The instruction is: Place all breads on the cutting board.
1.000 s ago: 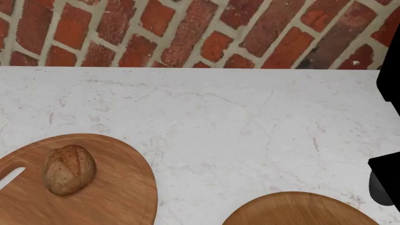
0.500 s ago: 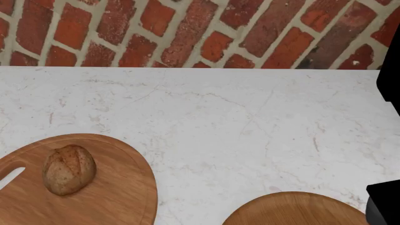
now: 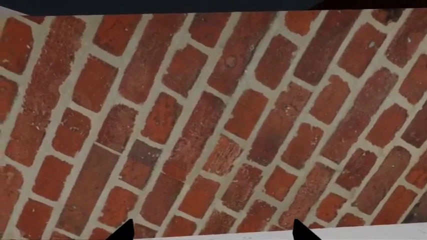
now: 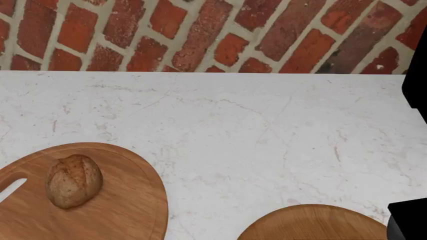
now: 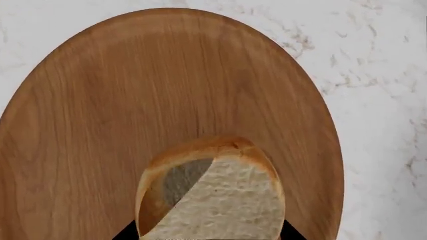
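The dark-brown speckled roll (image 4: 73,181) lies on the round cutting board (image 4: 127,210) at the lower left of the head view, beside its handle hole. The pale cream loaf chunk (image 5: 213,195) rests on a round wooden plate (image 5: 100,110). My right gripper (image 5: 209,233) is open, with its dark fingertips (image 5: 127,233) on either side of the loaf. My left gripper (image 3: 210,233) is open and empty, and faces the brick wall. Only its two fingertips (image 3: 124,230) show.
The wooden plate's rim (image 4: 313,215) shows at the lower right of the head view, on the white marble counter (image 4: 220,125). Part of my right arm (image 4: 408,220) is at that view's right edge. A red brick wall (image 4: 200,35) runs along the counter's back.
The black part of my right arm has moved down and a little left at the head view's right edge. The roll, board and plate have not moved.
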Tool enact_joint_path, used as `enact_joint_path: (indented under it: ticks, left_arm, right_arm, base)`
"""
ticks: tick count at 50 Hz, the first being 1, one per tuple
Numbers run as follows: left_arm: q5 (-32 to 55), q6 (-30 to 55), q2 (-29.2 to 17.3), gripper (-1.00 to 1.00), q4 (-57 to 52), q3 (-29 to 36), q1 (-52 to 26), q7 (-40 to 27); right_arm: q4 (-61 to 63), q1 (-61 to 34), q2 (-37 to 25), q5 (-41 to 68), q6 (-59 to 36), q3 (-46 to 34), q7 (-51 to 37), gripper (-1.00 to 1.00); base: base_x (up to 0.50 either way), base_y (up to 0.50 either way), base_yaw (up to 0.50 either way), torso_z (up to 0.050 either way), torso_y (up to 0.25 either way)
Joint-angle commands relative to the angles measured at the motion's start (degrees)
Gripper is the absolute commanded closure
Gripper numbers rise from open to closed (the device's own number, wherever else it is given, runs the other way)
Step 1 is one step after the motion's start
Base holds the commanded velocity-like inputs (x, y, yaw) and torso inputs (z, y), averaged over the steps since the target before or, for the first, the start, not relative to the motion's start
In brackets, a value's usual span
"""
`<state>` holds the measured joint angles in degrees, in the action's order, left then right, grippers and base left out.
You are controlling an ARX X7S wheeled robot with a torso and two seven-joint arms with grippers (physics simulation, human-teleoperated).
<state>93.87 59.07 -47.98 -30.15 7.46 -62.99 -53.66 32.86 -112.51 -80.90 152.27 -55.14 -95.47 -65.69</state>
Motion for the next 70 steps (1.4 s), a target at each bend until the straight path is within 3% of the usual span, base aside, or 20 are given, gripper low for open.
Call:
enact_joint_path:
  ticks: [1, 6, 7, 18, 32, 40, 51, 60, 70]
  left_arm:
    - [-0.9, -0.2, 0.7, -1.0, 0.4, -1.0, -0.3, 0.7]
    - [-0.9, -0.4, 0.5, -1.0, 0.4, -1.1, -0.2, 0.7]
    - [-0.9, -0.4, 0.5, -1.0, 0.3, -1.1, -0.1, 0.7]
    - [-0.6, -0.7, 0.4, -1.0, 0.2, -1.0, -0.1, 0.6]
    - [0.6, -1.4, -0.4, -1.0, 0.1, -1.8, -0.3, 0.3]
    - [1.7, -1.5, -1.9, -1.0, 0.4, -2.8, -0.9, 0.0]
    - [2.3, -2.3, -3.3, -1.0, -0.1, -4.2, 0.0, 0.3]
    - [3.5, -2.4, -4.3, -1.0, -0.7, -4.8, 0.3, -0.3]
    - [4.2, -2.2, -5.0, -1.0, 0.1, -4.7, -0.8, -0.7]
  right_arm:
    - [-0.1, 2.1, 1.0, -2.5, 1.1, 1.1, 3.0, -1.0]
    - [0.0, 2.1, 0.6, -2.5, 1.1, 1.2, 2.6, -1.0]
    - [-0.1, 1.5, 0.6, -1.8, 0.7, 1.6, 1.9, 1.0]
    - [-2.4, -6.9, 4.0, 8.5, -4.6, 5.4, -6.6, 1.0]
    - [-2.1, -10.3, 16.7, 13.4, -1.4, 7.9, -8.2, 1.0]
    - [-1.2, -6.2, 29.4, 9.3, 3.4, 10.5, -2.4, 1.0]
    - [-4.9, -1.9, 41.2, 4.8, 4.1, 12.3, 3.3, 1.0]
    - [-12.2, 1.3, 49.4, -3.2, -0.3, 14.9, 11.1, 1.0]
    - [-23.3, 6.6, 60.1, -18.3, -6.3, 19.2, 25.6, 1.0]
  base:
    - [0.0, 0.0, 0.0, 0.0, 0.0]
    - [0.0, 0.0, 0.0, -0.003, 0.0]
    - [0.0, 0.0, 0.0, 0.0, 0.0]
    - [0.0, 0.0, 0.0, 0.0, 0.0]
    - [0.0, 0.0, 0.0, 0.0, 0.0]
    - [0.0, 0.0, 0.0, 0.0, 0.0]
    - [0.0, 0.0, 0.0, 0.0, 0.0]
    - [0.0, 0.0, 0.0, 0.0, 0.0]
    - [0.0, 0.0, 0.0, 0.0, 0.0]
